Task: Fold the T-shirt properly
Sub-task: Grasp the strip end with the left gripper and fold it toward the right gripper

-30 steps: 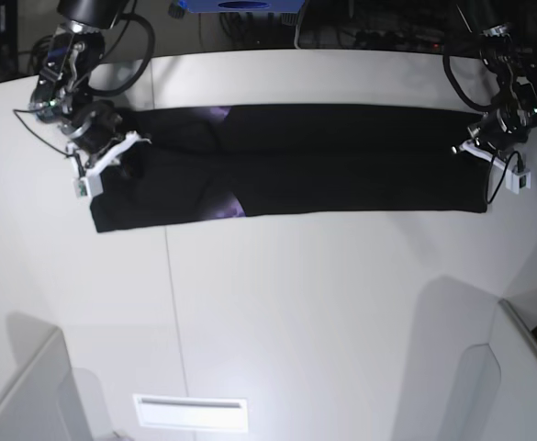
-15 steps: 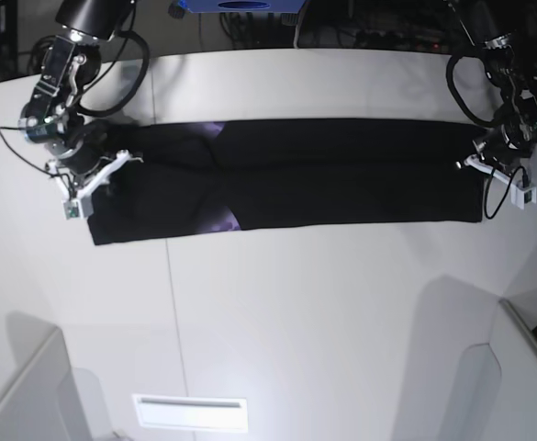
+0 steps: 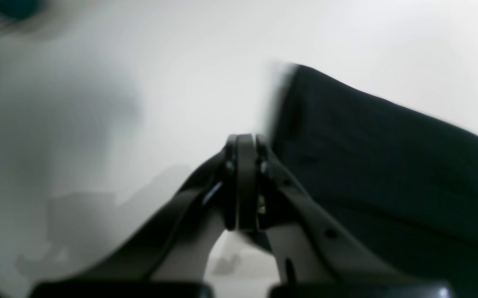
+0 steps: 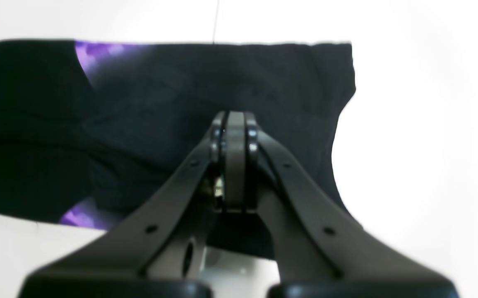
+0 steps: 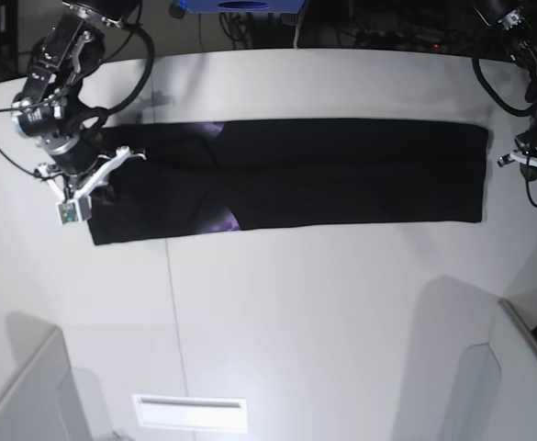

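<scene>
Black cotton strip is what the T-shirt amounts to right now: folded lengthwise into a long band, lying flat toward the far edge of the white bench. Its long axis runs side to side across the bench, with the purple print end nearest the right gripper and the plain square end nearest the left gripper.

Both sets of jaws are pressed together and pinching nothing. The right one hovers over the shirt's sleeve end, the left sits just off the shirt's other end, over bare bench I think (that view is pretty blurry).

What could go wrong: soft cloth like this slides. If either arm grabs only the top layer, the band could peel open. A lopsided grab between the two ends would skew the next fold.
</scene>
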You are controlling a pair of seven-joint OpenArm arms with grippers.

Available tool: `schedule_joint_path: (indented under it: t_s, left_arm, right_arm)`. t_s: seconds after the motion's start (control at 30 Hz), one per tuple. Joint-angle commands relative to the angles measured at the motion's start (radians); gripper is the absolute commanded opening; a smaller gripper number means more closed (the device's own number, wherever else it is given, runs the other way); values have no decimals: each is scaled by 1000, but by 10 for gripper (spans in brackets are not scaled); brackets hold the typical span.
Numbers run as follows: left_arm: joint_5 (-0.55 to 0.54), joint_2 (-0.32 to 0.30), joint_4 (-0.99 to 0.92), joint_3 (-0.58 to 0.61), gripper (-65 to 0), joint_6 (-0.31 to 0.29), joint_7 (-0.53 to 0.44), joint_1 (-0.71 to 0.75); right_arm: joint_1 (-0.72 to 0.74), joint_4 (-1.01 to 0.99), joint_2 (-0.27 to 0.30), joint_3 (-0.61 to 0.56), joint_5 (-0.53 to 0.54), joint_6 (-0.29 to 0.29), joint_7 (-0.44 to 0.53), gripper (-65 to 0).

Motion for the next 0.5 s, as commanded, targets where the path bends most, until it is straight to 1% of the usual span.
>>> schedule_joint_path:
  t_s: [0.0, 0.07, 0.1, 0.13, 0.2, 0.27, 0.33, 0.37, 0.47]
  left_arm:
    - [-12, -18, 15, -13, -614, -19, -19, 2]
    - [-12, -18, 13, -27, -508, -98, -19, 2]
    - [-12, -18, 4, -28, -444, -150, -19, -1]
    - [-12, -18, -8, -27, -392, -185, -19, -2]
    - [-11, -18, -47, -22, -268, -231, -19, -8]
    - [-11, -16, -97, -21, -161, -239, -19, -31]
    - [-11, -14, -159, -21, -95, -239, -19, -50]
    - [-11, -14, -186, -21, -79, -239, -21, -59]
    - [-11, -14, -242, -21, -79, -239, -22, -78]
  right_arm:
    - [9, 19, 5, 2, 14, 4, 24, -650]
    - [8, 19, 5, 2, 14, 4, 19, -650]
    - [8, 19, 5, 2, 14, 4, 18, -650]
    - [8, 19, 4, 2, 14, 4, 18, -650]
    - [8, 19, 4, 2, 14, 4, 16, -650]
    - [6, 19, 4, 2, 14, 4, 16, -650]
    - [-4, 19, 4, 1, 14, 4, 18, -650]
    - [-6, 19, 4, 1, 14, 4, 19, -650]
    - [-10, 19, 4, 1, 14, 4, 21, -650]
